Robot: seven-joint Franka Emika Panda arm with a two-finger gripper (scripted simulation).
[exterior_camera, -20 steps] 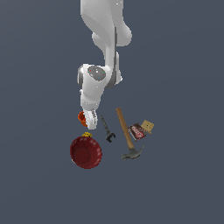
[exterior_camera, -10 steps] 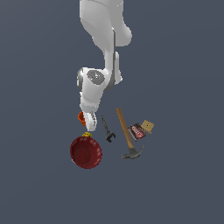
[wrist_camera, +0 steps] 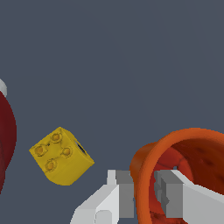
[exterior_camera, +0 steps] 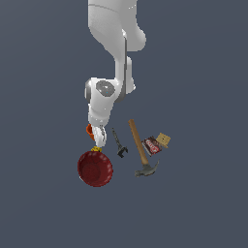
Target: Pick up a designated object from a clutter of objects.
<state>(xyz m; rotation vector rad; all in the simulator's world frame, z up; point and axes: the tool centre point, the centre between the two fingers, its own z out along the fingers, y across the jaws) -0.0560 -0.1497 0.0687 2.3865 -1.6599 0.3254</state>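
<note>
The designated object, a small orange cup [wrist_camera: 192,148], lies on its side with its rimmed mouth facing the wrist camera. In the exterior view the cup [exterior_camera: 89,130] peeks out at the left of my hand. My gripper [wrist_camera: 144,186] has one finger [wrist_camera: 122,192] outside the rim and the other [wrist_camera: 173,194] inside the mouth, with the cup's wall between them. In the exterior view the gripper [exterior_camera: 97,138] points down just above the dark-red bowl [exterior_camera: 95,168].
A tiny yellow studded piece [wrist_camera: 61,156] lies beside the cup, between it and the bowl [wrist_camera: 6,135]. To the exterior view's right lie a black clamp tool [exterior_camera: 118,144], a wooden-handled claw hammer [exterior_camera: 140,150] and a red-and-tan box [exterior_camera: 156,143].
The hand has sunk very slightly toward the cup. None of the objects has visibly moved.
</note>
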